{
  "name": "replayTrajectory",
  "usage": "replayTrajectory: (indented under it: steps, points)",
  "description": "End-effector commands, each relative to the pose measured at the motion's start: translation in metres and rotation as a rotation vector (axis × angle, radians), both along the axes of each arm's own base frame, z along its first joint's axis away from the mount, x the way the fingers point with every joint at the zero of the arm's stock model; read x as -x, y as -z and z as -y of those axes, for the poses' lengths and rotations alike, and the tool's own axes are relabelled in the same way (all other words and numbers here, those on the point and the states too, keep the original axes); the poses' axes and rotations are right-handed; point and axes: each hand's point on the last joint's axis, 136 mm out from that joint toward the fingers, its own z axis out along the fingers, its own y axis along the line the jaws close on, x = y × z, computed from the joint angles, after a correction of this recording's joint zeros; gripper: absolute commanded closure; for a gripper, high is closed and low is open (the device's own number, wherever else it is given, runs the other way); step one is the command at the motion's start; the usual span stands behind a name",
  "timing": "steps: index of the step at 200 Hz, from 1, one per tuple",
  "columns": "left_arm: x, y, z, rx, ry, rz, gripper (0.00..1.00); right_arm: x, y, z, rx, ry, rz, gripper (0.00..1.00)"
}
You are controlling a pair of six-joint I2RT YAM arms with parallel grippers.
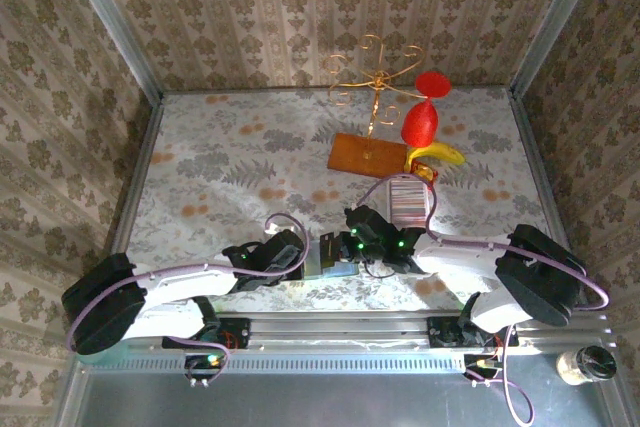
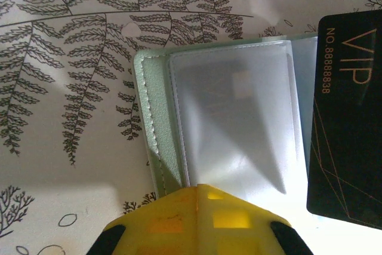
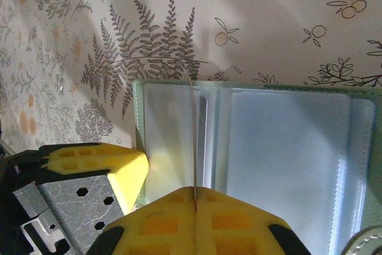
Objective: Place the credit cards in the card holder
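The card holder (image 1: 335, 259) lies open near the table's front edge, with a grey-green cover (image 2: 149, 117) and clear bluish pockets (image 3: 286, 159). My right gripper (image 3: 195, 190) is shut on a credit card (image 3: 194, 135), seen edge-on as a thin upright line over the holder's left pockets. In the left wrist view this card (image 2: 349, 123) is black with gold VIP lettering and overlaps the holder's right side. Whether its edge is inside a pocket I cannot tell. My left gripper (image 2: 200, 188) is shut, its tip resting on the holder's near pocket edge, and its yellow finger (image 3: 98, 162) sits beside the holder. The two grippers (image 1: 305, 255) (image 1: 362, 245) flank the holder.
A white ribbed tray (image 1: 405, 202) stands just behind the right gripper. Farther back are a brown wooden board (image 1: 365, 154), a banana (image 1: 437, 155), a red object (image 1: 421, 122) and a gold wire stand (image 1: 375, 77). A small jar (image 1: 585, 364) sits off the table at bottom right.
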Motion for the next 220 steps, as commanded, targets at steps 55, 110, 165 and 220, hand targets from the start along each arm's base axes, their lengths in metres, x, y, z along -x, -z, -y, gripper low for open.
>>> replayTrajectory:
  steps: [55,110,165,220]
  points:
    - [0.005,0.012,-0.012,-0.047,-0.016,-0.017,1.00,-0.001,0.004,0.000,0.014,0.015,-0.007,1.00]
    - [0.006,0.013,-0.012,-0.047,-0.016,-0.017,1.00,0.004,0.013,-0.001,0.029,0.009,-0.024,1.00]
    - [0.006,0.014,-0.013,-0.046,-0.019,-0.018,1.00,0.007,0.015,0.002,0.043,0.015,-0.028,1.00]
    - [0.007,0.015,-0.012,-0.046,-0.017,-0.018,1.00,0.015,0.016,-0.005,0.024,-0.005,-0.071,1.00]
